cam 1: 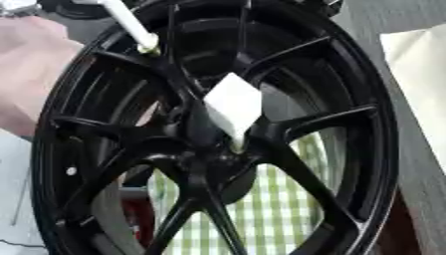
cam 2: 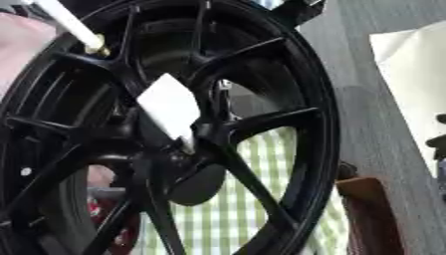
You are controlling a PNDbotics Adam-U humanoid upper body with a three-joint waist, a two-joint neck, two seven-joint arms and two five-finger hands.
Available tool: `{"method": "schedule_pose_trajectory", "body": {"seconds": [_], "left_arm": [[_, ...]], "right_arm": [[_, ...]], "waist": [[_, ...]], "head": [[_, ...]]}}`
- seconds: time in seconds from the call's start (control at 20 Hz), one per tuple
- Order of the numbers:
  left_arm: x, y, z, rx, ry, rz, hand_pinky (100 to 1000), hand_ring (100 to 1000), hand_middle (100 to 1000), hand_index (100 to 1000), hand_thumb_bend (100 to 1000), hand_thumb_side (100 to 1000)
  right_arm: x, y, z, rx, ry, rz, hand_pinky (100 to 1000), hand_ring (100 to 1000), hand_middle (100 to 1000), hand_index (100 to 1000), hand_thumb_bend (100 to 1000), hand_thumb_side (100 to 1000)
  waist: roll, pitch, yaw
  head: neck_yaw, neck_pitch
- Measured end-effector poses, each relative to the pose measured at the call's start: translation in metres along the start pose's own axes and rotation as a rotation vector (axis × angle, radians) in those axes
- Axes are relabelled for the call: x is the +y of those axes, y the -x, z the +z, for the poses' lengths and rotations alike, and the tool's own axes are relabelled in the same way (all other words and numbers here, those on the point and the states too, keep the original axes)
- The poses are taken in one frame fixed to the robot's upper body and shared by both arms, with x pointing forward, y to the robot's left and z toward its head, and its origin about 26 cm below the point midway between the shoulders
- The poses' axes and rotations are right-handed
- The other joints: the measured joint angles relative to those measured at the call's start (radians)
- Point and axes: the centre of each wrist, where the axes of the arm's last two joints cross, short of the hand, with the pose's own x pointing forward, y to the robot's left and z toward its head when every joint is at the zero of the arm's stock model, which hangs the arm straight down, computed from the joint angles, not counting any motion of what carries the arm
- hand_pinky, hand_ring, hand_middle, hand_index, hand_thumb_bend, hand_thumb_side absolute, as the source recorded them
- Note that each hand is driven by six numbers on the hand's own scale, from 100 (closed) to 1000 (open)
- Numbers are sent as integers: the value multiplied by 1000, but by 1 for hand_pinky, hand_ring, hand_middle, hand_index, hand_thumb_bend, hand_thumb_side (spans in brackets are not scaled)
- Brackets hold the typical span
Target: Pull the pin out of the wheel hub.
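Right hand (cam 2: 441,142) barely shows as dark bits at the right edge; whether it grips anything I cannot tell. White pin (cam 1: 233,107) sits in the hub of the upright black wheel (cam 1: 370,149), nothing grasping it. Green checked cloth (cam 1: 287,209) shows between the spokes.

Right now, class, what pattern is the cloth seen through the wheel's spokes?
Green-and-white check: the cloth shows best in the left eye view, behind the black wheel.
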Motion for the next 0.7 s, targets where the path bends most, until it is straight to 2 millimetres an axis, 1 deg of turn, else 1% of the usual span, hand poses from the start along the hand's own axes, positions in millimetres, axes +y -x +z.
{"method": "schedule_pose_trajectory", "body": {"seconds": [0.2,0.3,0.4,0.55,0.7], "left_arm": [[-6,15,60,163,-104,0,626,394,206,270,100,312],[-13,21,86,244,-151,-5,627,398,210,275,100,322],[-22,26,109,317,-194,-6,636,419,245,310,100,316],[-44,34,142,437,-221,-4,661,452,282,345,100,293],[-75,39,167,528,-237,-3,682,471,312,375,100,295]], "right_arm": [[-2,0,0,-1,17,4,877,583,719,765,100,578],[-2,0,0,0,25,5,877,583,719,765,100,579],[-2,1,1,3,33,3,876,583,719,765,100,580],[-3,1,2,8,46,7,876,583,719,765,100,581],[-4,2,2,11,61,6,876,583,719,765,100,582]], "waist": [[-7,0,13],[-12,0,20],[-14,0,26],[-14,0,31],[-14,0,34]], "head": [[-6,4],[-9,6],[-13,7],[-14,14],[-14,24]]}}
